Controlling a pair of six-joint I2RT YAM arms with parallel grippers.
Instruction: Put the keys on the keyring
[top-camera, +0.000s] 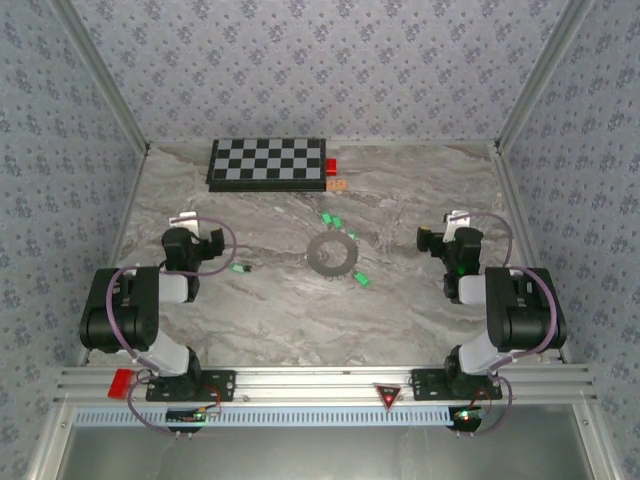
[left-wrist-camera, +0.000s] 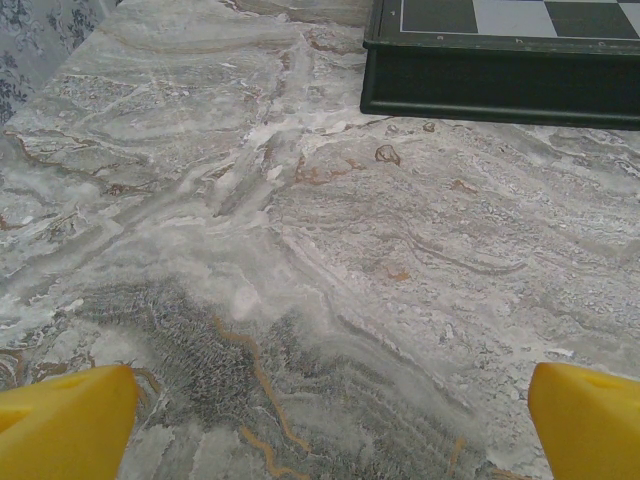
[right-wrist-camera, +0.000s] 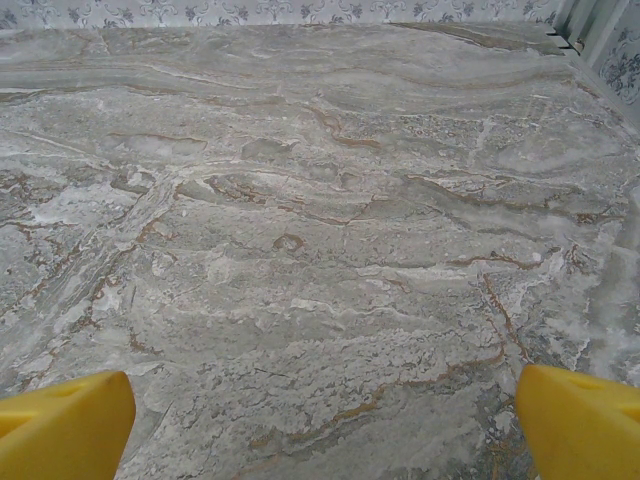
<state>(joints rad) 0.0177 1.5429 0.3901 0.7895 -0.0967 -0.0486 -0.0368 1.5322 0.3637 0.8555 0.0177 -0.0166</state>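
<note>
Keyring (top-camera: 332, 252) lies flat at the middle of the marbled bench (top-camera: 420, 310), with bare stone showing through its open centre. Green-headed keys (top-camera: 337, 223) lie loose around it, none on the band. Two sit side by side at its 12 o'clock, near the rim. Another key (top-camera: 362, 280) lies close by at 5 o'clock, and a further key (top-camera: 238, 268) lies well apart at 9 o'clock. A green speck just beside the rim at 1 o'clock is too small to make out.

Out at 9 o'clock, past that far key, the left hand (left-wrist-camera: 325, 430) is spread wide. Its yellow fingertips (left-wrist-camera: 65, 425) grasp nothing and hang over bare marble.

At 3 o'clock the right hand (right-wrist-camera: 325, 425) is likewise released and holds nothing.

Toward 11 o'clock lies a chessboard (top-camera: 268, 163), with a red block (top-camera: 331, 166) and a tan piece (top-camera: 337, 184) at its right end.
</note>
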